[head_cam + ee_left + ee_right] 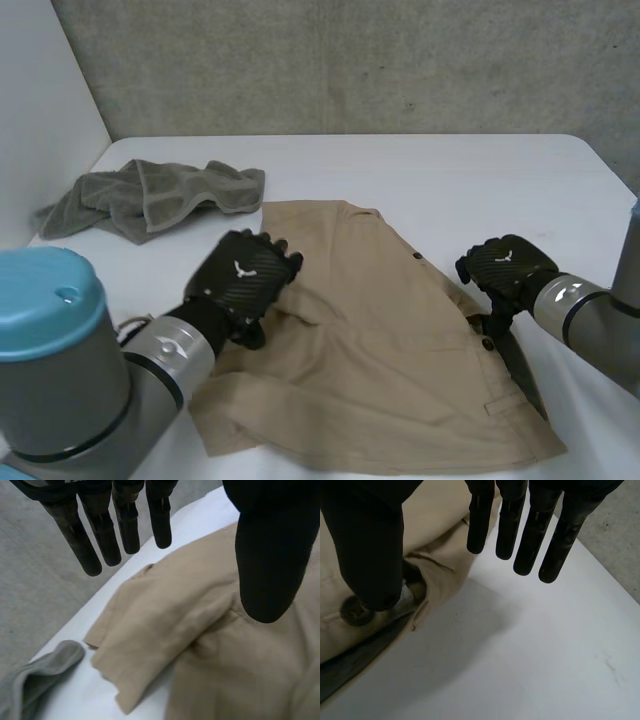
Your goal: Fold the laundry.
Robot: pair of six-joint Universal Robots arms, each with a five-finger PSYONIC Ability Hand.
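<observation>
As they lie, tan trousers (380, 340) run crosswise, waist rightward

A tan garment (380, 340) lies spread and rumpled on the white table (470, 180), at the near middle. Dark buttons (416, 257) run along its right side, where a strip of dark lining (520, 370) shows at the edge. A grey towel (150, 197) lies crumpled just beside its far left corner.
</observation>
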